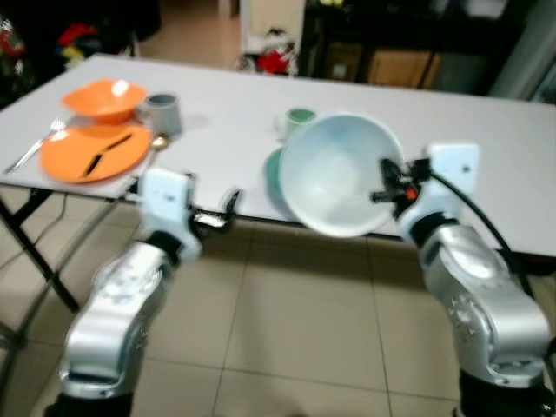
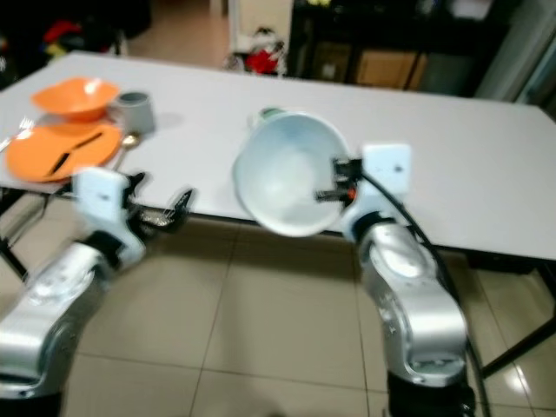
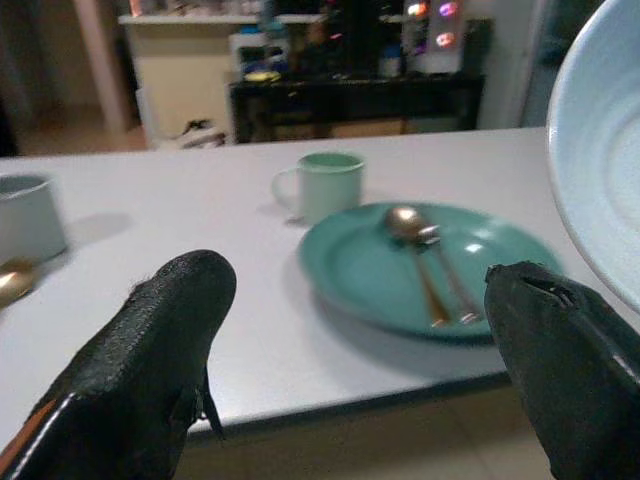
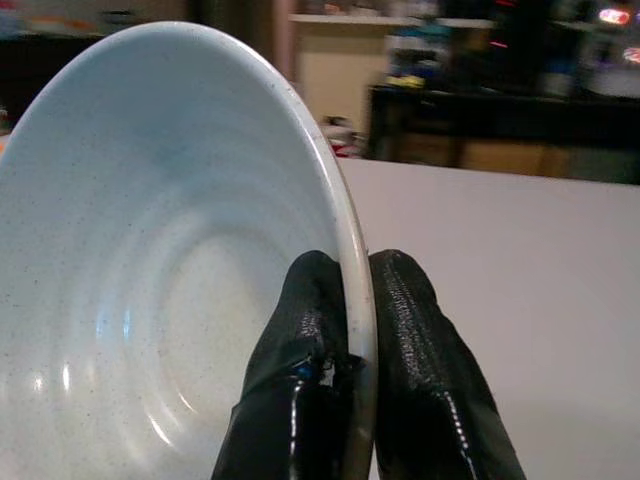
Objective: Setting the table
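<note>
bowl point(image 1: 334, 178) being pinched by its rim in right gripper point(image 4: 358, 300), tilted, frame centre, above green plate point(image 3: 420, 265) | left gripper point(image 3: 350, 330) being held spread, empty | bowl should probably be levelled before lowering

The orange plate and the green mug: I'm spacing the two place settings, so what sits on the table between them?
In the left eye view, a grey cup and a gold spoon lie just right of the orange plate; from there to the green mug is bare tabletop.
</note>
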Tool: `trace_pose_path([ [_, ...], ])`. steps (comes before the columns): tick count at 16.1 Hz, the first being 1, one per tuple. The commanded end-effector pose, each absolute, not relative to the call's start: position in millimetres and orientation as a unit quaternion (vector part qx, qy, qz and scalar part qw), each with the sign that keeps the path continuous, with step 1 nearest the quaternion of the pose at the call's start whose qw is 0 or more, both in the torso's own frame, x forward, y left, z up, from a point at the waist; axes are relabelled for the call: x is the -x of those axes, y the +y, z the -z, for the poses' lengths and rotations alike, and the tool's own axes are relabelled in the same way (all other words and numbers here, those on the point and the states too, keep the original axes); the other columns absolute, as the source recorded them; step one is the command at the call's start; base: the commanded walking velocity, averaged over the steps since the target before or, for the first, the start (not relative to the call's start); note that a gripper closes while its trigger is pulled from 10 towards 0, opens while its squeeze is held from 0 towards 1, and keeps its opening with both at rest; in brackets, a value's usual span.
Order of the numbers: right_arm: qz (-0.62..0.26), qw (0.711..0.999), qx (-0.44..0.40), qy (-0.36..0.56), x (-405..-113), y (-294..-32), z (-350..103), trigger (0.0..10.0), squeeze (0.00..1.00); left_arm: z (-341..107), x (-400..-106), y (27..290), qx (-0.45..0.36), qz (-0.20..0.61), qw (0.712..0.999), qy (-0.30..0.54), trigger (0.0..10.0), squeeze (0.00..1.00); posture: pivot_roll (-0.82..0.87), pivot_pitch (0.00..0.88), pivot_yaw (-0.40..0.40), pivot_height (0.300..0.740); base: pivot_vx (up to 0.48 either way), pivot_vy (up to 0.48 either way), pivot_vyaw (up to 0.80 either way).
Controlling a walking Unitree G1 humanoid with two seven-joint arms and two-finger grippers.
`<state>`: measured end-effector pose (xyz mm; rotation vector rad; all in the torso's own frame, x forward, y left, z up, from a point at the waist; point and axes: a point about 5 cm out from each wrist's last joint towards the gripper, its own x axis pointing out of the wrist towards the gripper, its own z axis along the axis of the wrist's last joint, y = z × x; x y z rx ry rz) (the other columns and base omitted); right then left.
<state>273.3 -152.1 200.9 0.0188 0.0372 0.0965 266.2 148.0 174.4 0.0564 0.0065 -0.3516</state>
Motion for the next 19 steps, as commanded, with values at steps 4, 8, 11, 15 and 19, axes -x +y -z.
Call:
trace_pose_path([
  [4, -0.036, 0.999, -0.023, 0.018, -276.5, -158.1, -204.2, 10.0, 0.00, -177.0, -269.7, 153.1, -0.032, 0.166, 0.986, -0.003, 10.0, 0.00, 0.08, 0.000, -0.010, 0.740, 0.326, 0.000, -0.60],
  [8, -0.027, 0.999, -0.039, 0.021, -280.6, -168.1, -204.9, 10.0, 0.00, -173.2, -270.6, 155.1, -0.033, 0.162, 0.986, 0.005, 10.0, 0.00, 0.07, 0.000, -0.002, 0.740, 0.327, 0.000, -0.29],
  [11, -0.026, 0.999, -0.039, 0.021, -282.2, -173.3, -206.1, 10.0, 0.00, -175.4, -269.6, 154.1, -0.030, 0.162, 0.986, 0.000, 10.0, 0.00, 0.07, 0.000, -0.016, 0.740, 0.328, 0.000, 0.00],
  [15, -0.022, 0.998, -0.051, 0.027, -285.5, -178.5, -205.5, 10.0, 0.00, -176.5, -269.2, 155.3, -0.036, 0.157, 0.987, -0.002, 10.0, 0.00, 0.08, 0.000, -0.027, 0.740, 0.326, 0.000, 0.00],
  [19, -0.025, 0.998, -0.052, 0.034, -285.6, -178.5, -202.6, 10.0, 0.00, -178.3, -270.9, 158.0, -0.050, 0.154, 0.987, -0.004, 10.0, 0.00, 0.09, 0.000, -0.029, 0.740, 0.327, 0.000, 0.00],
])
